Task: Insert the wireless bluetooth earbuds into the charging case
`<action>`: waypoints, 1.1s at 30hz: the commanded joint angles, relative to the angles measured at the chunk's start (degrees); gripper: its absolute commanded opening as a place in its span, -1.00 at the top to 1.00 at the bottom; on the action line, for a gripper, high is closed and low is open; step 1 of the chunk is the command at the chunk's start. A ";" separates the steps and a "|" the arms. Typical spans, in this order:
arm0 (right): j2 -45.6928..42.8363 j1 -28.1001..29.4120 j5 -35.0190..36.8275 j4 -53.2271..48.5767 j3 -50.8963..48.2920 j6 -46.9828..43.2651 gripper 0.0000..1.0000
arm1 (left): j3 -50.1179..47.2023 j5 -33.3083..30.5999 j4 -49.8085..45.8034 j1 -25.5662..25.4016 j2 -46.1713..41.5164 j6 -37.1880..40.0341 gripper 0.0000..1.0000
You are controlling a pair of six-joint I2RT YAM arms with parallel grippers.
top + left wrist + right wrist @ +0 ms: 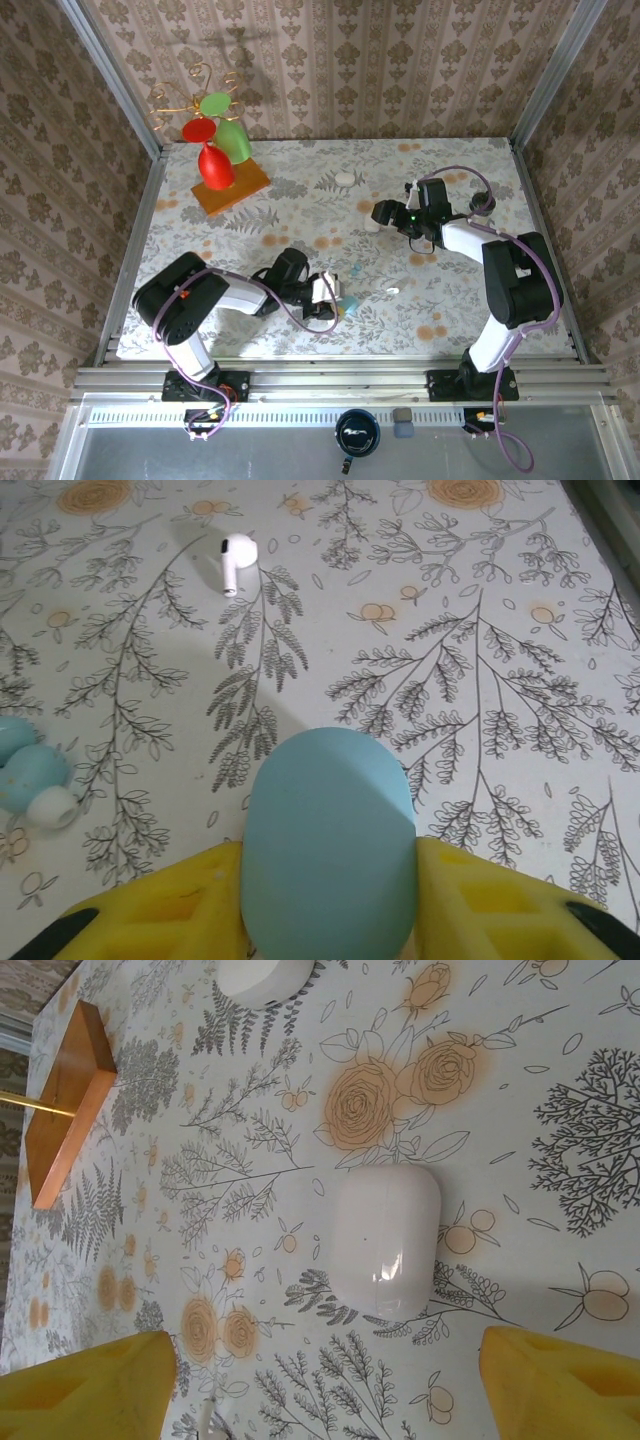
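Earbuds (392,290): lying loose on the flowery table (520,630), outside both cases. Resting on its side up ahead in the left wrist view, the white earbud (235,560). Sitting at the left edge of that view, the pale blue earbud (30,775), showing a white tip. Squeezing the blue case (328,820) with the left claw (328,900), pressing one yellow finger (150,910) on each side of it. Holding the right claw (325,1360) wide open, its yellow fingers (90,1385) standing well apart and touching nothing. Lying flat and shut on the table just ahead of those fingers, the white case (385,1240). Standing near the far left corner, a wooden stand (232,188) carrying red and green glasses
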 commanded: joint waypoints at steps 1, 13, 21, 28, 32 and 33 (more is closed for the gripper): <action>-3.22 -0.33 -2.80 0.04 -0.84 1.33 -0.61 | -0.74 0.31 2.63 0.93 -2.43 -1.26 0.21; -13.81 0.93 -20.70 14.85 -17.68 15.70 -0.57 | -0.94 -0.48 2.36 6.29 -9.16 -3.28 0.18; -10.31 9.90 -27.59 21.85 -18.94 20.46 -0.55 | 0.94 1.34 2.96 7.63 -11.26 -5.45 0.17; -1.38 12.74 -29.34 42.07 -19.55 34.13 -0.32 | -1.17 3.06 13.37 10.53 -11.98 -11.84 0.18; -0.10 13.22 -29.35 43.40 -18.96 35.83 -0.07 | -0.68 3.24 11.64 10.57 -12.61 -10.95 0.18; -0.17 13.25 -29.34 43.16 -18.97 35.79 -0.01 | -0.81 3.03 11.33 10.54 -12.75 -10.55 0.18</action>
